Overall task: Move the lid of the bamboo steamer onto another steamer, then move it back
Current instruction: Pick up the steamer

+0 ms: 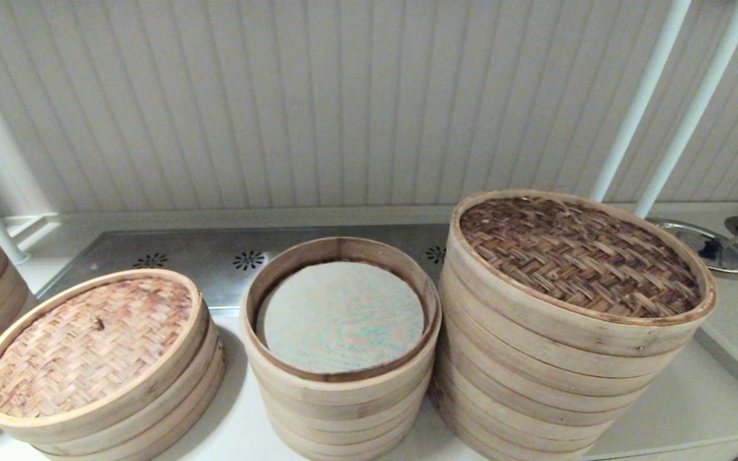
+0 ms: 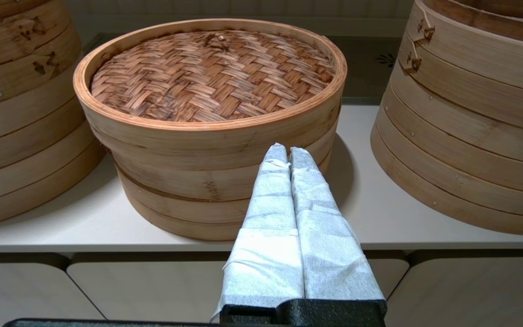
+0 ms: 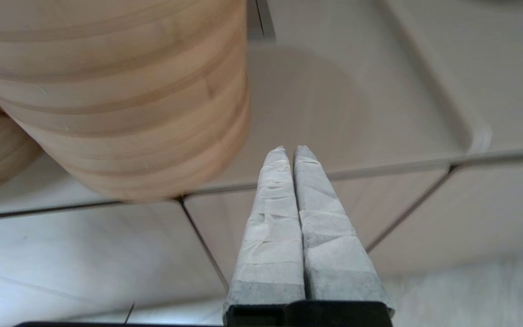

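Worrying bit: bamboo steamer lid (image 1: 580, 256) sat recessed, both grippers' fingers (image 2: 288, 156) (image 3: 288, 156) pinched together, so I'd likely slip.

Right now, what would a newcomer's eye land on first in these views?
The dark brown bamboo steamer lid, capping the widest, tallest steamer stack on the right of the counter. Next, the open middle steamer with its pale bluish liner, and a lighter woven lid on the low stack at left. Both the left gripper and right gripper hang before the counter, fingers shut, holding nothing.
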`<state>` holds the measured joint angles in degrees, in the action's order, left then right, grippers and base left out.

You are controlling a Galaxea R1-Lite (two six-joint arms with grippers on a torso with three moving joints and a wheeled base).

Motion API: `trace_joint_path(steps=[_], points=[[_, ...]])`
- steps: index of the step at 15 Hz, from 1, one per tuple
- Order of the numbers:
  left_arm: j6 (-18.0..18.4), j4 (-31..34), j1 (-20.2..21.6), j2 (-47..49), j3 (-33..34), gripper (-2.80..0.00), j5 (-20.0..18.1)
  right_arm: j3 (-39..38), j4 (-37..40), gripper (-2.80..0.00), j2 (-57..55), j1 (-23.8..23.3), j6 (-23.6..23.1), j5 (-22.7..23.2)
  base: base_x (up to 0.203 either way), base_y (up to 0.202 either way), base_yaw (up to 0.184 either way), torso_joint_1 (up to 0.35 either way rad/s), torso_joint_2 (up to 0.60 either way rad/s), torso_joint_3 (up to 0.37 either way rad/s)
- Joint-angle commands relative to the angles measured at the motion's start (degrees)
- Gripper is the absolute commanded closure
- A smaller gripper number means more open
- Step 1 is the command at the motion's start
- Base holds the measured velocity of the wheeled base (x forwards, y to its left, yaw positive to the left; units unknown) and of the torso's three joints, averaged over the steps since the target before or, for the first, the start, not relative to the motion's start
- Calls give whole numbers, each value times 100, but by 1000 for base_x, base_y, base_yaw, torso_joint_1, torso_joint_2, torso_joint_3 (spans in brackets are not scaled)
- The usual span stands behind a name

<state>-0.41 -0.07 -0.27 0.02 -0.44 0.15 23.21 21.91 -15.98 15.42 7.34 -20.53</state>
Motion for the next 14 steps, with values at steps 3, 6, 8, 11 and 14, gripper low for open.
trace_joint_path(steps=[3, 6, 8, 11, 14], points=[[-2, -1, 0, -2, 0, 0, 3, -212, -30, 0, -14, -1313, -171, 418, 0, 0, 0, 0, 0, 0], [-2, -1, 0, 5, 0, 0, 3, -547, -104, 0, 722, -1531, -377, 1503, 0, 0, 0, 0, 0, 0], [-2, -1, 0, 6, 0, 0, 3, -865, -347, 0, 1304, -1533, -585, 2131, 0, 0, 0, 0, 0, 0], [-2, -1, 0, 4, 0, 0, 3, -1794, -1428, 0, 1550, -1533, -970, 2158, 0, 0, 0, 0, 0, 0], [-2, -1, 0, -2, 0, 0, 3, -2329, -2497, 0, 1563, -1533, -1167, 2033, 0, 0, 0, 0, 0, 0]])
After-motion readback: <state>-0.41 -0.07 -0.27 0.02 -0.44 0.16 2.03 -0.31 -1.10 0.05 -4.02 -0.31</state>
